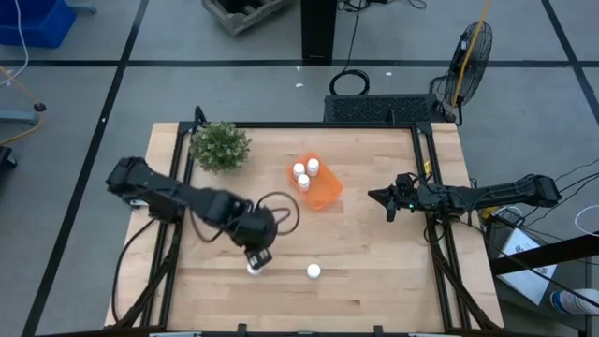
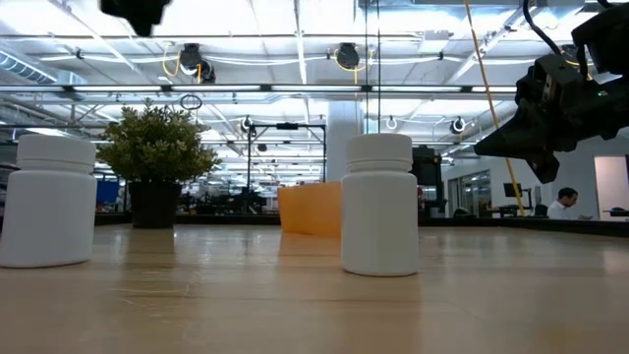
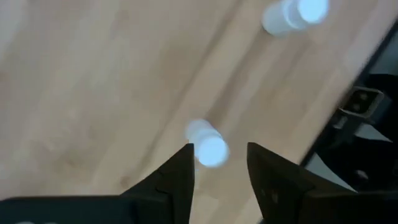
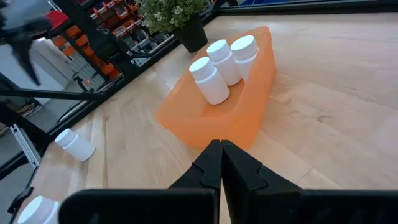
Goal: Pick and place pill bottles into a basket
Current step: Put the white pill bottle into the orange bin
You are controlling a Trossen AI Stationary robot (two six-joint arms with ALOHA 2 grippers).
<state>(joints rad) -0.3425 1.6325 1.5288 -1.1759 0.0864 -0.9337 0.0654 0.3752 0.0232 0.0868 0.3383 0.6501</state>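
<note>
Two white pill bottles stand upright on the wooden table near its front edge, one (image 1: 253, 270) (image 3: 208, 148) and another (image 1: 314, 271) (image 3: 295, 15) to its right. The orange basket (image 1: 316, 187) (image 4: 242, 106) at mid-table holds three more pill bottles (image 4: 211, 81), standing upright. My left gripper (image 1: 259, 256) (image 3: 221, 149) hovers open above the left bottle, pointing steeply down, well clear of its cap. Over the table's right side my right gripper (image 1: 388, 201) (image 4: 221, 165) waits, shut on nothing and pointing toward the basket.
A green potted plant (image 1: 220, 146) (image 2: 157, 157) stands at the far left corner of the table. Bare wood lies between the basket and the two loose bottles. A dark cable (image 1: 281, 208) loops beside the left arm's wrist.
</note>
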